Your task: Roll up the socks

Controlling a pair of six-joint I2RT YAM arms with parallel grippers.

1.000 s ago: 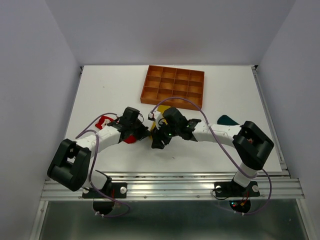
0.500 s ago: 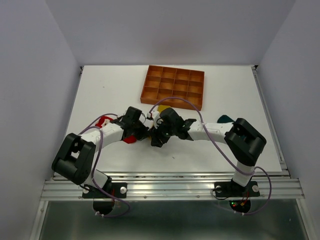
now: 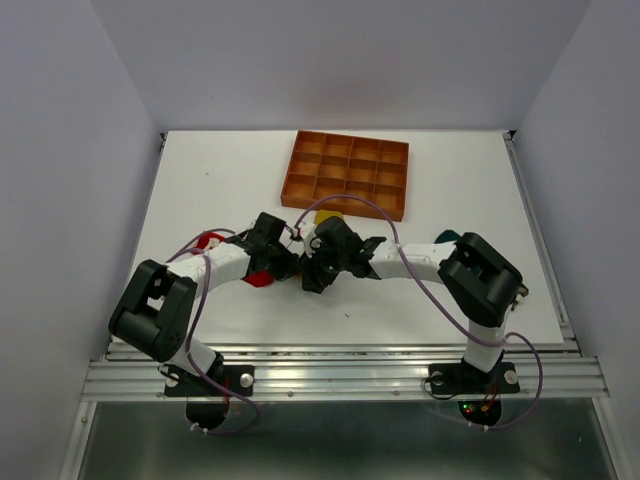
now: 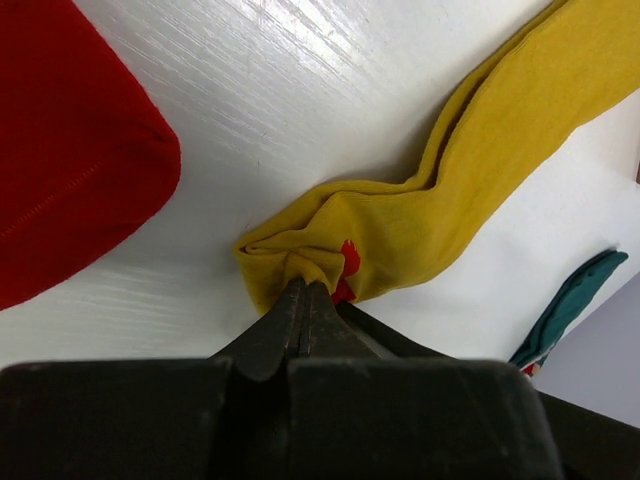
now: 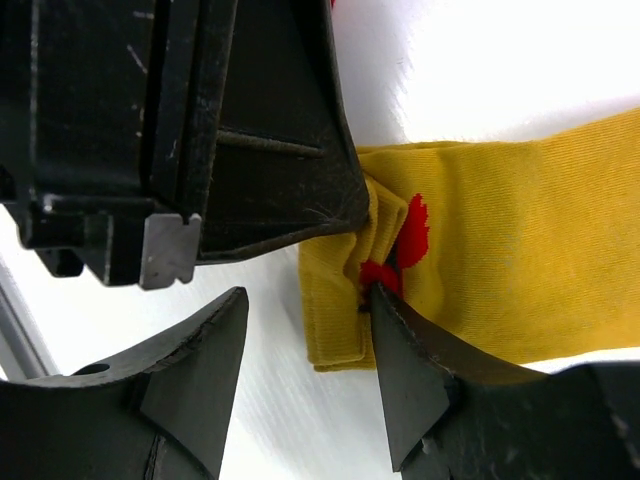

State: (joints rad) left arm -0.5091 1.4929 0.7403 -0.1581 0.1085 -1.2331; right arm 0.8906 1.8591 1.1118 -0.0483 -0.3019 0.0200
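The yellow sock (image 4: pixel 470 170) lies on the white table, its near end bunched, with a small red patch (image 4: pixel 348 262). My left gripper (image 4: pixel 305 288) is shut on that bunched end. My right gripper (image 5: pixel 308 300) is open around the same folded end (image 5: pixel 335 310), its right finger (image 5: pixel 410 380) touching the sock beside the red patch. In the top view both grippers, left (image 3: pixel 290 262) and right (image 3: pixel 312 278), meet at the table's middle, and a bit of yellow sock (image 3: pixel 326 216) shows behind them. The red sock (image 4: pixel 70 150) lies to the left. The dark teal sock (image 4: pixel 572 303) lies to the right.
The orange-brown gridded tray (image 3: pixel 345 170) stands at the back middle of the table. The teal sock (image 3: pixel 448 236) lies beside the right arm's forearm. The red sock (image 3: pixel 258 279) is partly under the left arm. The left gripper's body (image 5: pixel 230 120) fills the top of the right wrist view.
The right gripper has edged slightly back and left, staying together with the left one at the sock. The right arm's elbow has swung left. A bit of yellow sock now shows near the tray's front edge.
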